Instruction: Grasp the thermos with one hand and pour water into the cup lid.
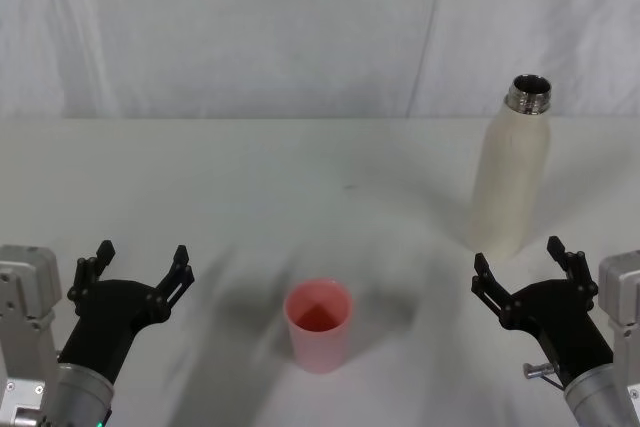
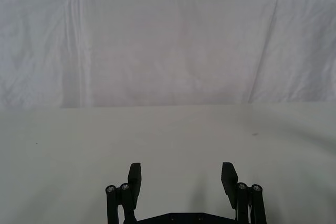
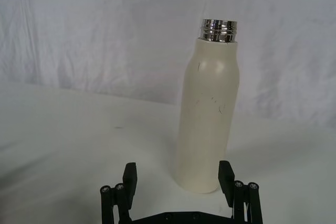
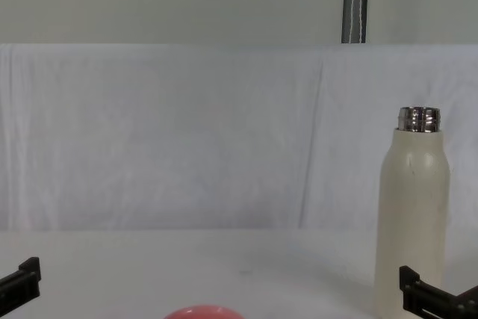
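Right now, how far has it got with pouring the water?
Barely started. Done: the thermos stands uncapped, its steel neck open, and the cup lid sits upright nearby. In hand: the right gripper is open just short of the thermos, not touching it. Left: grasping, lifting, pouring. The left gripper waits open at the near left.

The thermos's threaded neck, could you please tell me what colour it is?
Shiny silver steel, above the cream-white matte thermos body; the neck shows best in the right wrist view.

A white cloth-covered surface [image 1: 200,197] carries two things: the thermos [image 1: 512,179] stands upright at two o'clock, and the cup lid [image 1: 318,324] sits open-side up at six o'clock.
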